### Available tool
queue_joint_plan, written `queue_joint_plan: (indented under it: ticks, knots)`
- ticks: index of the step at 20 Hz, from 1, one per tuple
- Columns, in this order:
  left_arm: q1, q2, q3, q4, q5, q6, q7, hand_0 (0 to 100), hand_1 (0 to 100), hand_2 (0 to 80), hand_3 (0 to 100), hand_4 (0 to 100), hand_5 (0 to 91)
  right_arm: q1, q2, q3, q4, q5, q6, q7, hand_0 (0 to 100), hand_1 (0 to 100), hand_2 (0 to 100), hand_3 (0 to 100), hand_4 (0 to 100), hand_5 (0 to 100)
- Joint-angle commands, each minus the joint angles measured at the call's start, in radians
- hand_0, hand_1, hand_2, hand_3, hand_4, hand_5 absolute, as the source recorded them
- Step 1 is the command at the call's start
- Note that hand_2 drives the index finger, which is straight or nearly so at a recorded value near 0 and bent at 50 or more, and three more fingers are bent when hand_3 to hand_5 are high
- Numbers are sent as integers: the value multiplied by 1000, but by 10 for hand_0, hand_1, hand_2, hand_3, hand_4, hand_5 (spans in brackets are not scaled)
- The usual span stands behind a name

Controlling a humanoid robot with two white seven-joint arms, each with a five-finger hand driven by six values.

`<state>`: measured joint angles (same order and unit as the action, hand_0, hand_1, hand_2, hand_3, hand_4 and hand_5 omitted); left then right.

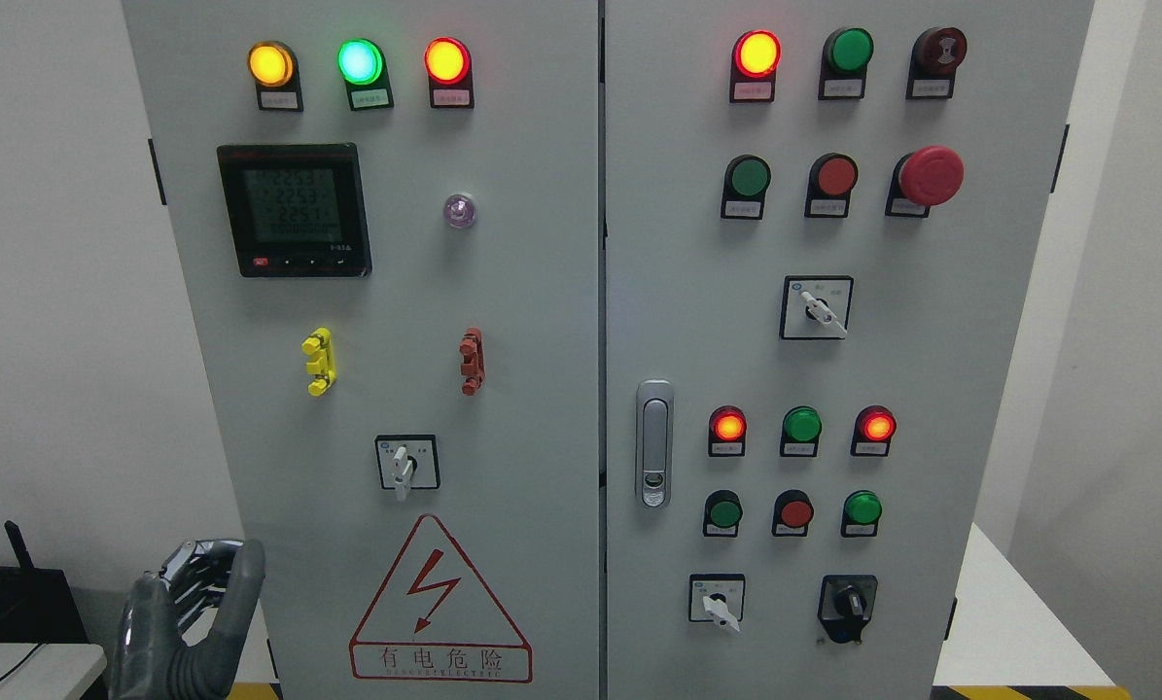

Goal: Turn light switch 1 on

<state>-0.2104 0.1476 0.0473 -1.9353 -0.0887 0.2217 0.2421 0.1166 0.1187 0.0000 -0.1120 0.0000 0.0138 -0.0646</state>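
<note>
**Desk:** What have you got on the head camera?

**Me:** I'm facing a grey control cabinet [542, 321] with two doors. On the left door I see three lit lamps along the top: amber [270, 63], green [360, 61] and red [446, 59]. Below them sits a digital meter [294, 210], with a small violet indicator [459, 211] to its right.

**Desk:** And the switch you're after?

**Me:** I can't tell which one counts as number 1; the labels are too small to read. The rotary switch on the left door [404, 465] sits low, just above the red warning triangle [440, 603], its white handle pointing roughly straight down. On the right door I see three more: one mid-height [818, 308], one at the bottom [718, 600], both with white handles angled down to the right, and a black knob [847, 607] beside that.

**Desk:** Where's your hand?

**Me:** The left hand [187, 622] is at the lower left corner, near me, in front of the cabinet's left edge, well apart from every switch. Its dark fingers [240, 593] are curled together toward the thumb, holding nothing. I see nothing of the right hand.
</note>
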Motion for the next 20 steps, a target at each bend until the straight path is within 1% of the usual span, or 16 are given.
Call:
queue_joint_plan:
  ticks: [1,2,4,5,10,14,16,18,20]
  knots:
    - [-53,-48,-112,-10,-31,25,13,191,349,530,726,744,642,0,-1,17,0,-25,0,0,120,389,0,0,0,0]
    - [-58,-51,-119,-10,-46,31,23,191,350,531,726,745,643,0,-1,17,0,-25,0,0,120,389,0,0,0,0]
    - [-70,-60,-145,-10,-88,70,57,189,356,538,732,748,646,0,-1,17,0,-25,0,0,120,389,0,0,0,0]
    - [-84,-68,-156,-10,-98,90,72,189,358,539,733,749,647,0,-1,17,0,-25,0,0,120,389,0,0,0,0]
    - [-118,-103,-198,-8,-105,148,105,181,389,549,734,754,650,0,1,17,0,-25,0,0,120,389,0,0,0,0]
    - [-126,-121,-214,-8,-160,182,114,170,406,550,734,754,650,0,-1,17,0,-25,0,0,120,389,0,0,0,0]
    - [-126,-126,-216,-7,-161,186,132,162,410,550,735,755,648,0,1,17,0,-25,0,0,120,389,0,0,0,0]
    - [-126,-137,-216,-5,-164,189,135,160,411,551,734,755,648,0,1,17,0,-25,0,0,120,389,0,0,0,0]
    - [-135,-145,-214,-4,-169,215,152,158,413,552,734,754,646,0,1,17,0,-25,0,0,120,389,0,0,0,0]
